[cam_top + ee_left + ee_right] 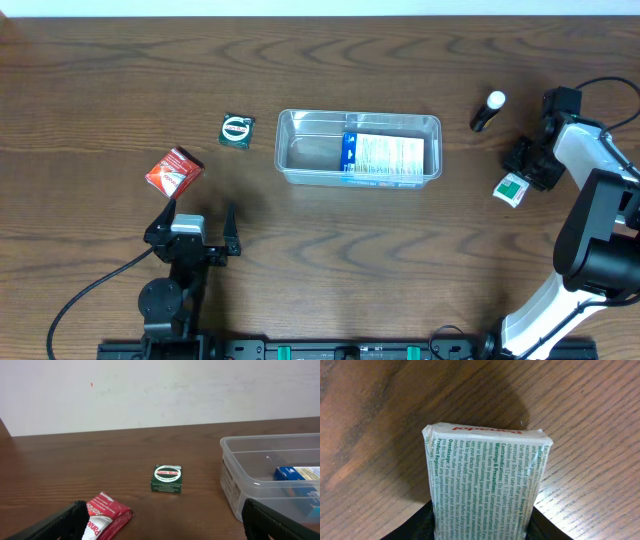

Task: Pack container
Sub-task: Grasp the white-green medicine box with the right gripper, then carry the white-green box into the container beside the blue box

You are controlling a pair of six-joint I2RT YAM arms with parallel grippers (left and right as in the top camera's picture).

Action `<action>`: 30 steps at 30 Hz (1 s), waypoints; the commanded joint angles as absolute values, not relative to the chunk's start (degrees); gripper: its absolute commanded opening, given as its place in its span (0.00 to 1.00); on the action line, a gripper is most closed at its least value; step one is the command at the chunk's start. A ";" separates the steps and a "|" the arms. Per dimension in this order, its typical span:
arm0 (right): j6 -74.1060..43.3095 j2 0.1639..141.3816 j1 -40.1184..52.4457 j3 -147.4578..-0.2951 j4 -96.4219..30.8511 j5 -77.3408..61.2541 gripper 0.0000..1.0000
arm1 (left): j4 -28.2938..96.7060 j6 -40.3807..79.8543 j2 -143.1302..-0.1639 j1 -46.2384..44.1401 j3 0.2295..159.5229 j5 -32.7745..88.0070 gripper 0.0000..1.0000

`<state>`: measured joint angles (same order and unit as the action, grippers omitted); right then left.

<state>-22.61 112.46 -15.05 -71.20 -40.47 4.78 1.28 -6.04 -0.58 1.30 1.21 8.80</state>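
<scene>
Right wrist view is showing the right gripper (482,521) clamping a green-and-white printed cardboard box (487,475), well off the right end of the clear rectangular plastic container (288,150), whose long axis is running left-right. The left gripper (197,230) is gaping open off its front-left corner.

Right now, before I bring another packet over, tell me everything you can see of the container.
The container is a shallow, clear plastic tub, rectangular with rounded corners and a rim, open on top, standing upright on the wooden table near its middle. A blue-and-white box lies flat in its right half. Nothing else touches it.
</scene>
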 commanded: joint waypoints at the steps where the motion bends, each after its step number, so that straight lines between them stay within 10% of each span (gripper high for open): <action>1: -20.43 112.36 -14.72 -71.59 -41.36 5.08 0.45 | 3.20 -5.91 -0.34 1.54 0.23 9.67 0.98; 17: -3.51 88.44 -11.35 -71.70 -42.63 -10.44 0.43 | 3.20 -5.91 -0.34 1.54 0.23 9.67 0.98; 30: 25.47 81.03 14.00 -71.68 -36.16 -5.54 0.42 | 3.20 -5.91 -0.34 1.54 0.23 9.67 0.98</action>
